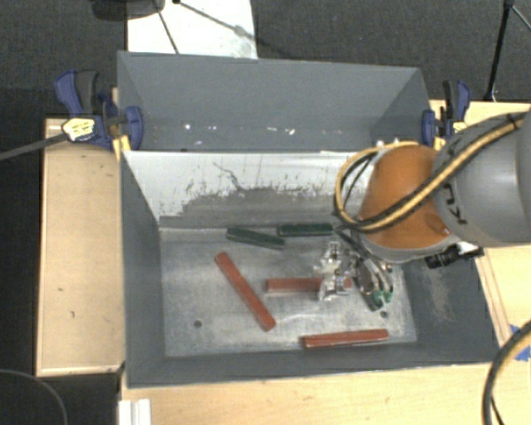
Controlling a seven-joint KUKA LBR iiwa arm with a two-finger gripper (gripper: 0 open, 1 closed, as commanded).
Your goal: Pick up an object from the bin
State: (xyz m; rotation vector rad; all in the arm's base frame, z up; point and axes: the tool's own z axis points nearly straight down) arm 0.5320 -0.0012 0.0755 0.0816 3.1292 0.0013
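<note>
short reddish-brown flat stick (292, 284) is the piece to watch: it lies flat on the floor of the grey metal bin (142, 264), and its right end runs up to the tip of the gripper (336, 282). the gripper sits low, close to the floor. you cannot tell from this view whether it is spread, closed, or pinching that end, so treat the grasp as unconfirmed.

left of the gripper, just beyond the short stick's far end, a long reddish-brown stick (244, 291) lies on a slant. toward the near wall from the gripper, a third reddish-brown stick (343, 337) lies well apart. toward the back wall, two dark green sticks (257, 235) lie end to end, also apart.

my reading is that you are at the grasp step, with nothing lifted yet. the next move calls for a firm close across the short stick's narrow width, then a straight lift. a hold this near one end may let the stick tip or swing, so check that it stays level as it leaves the floor.
</note>
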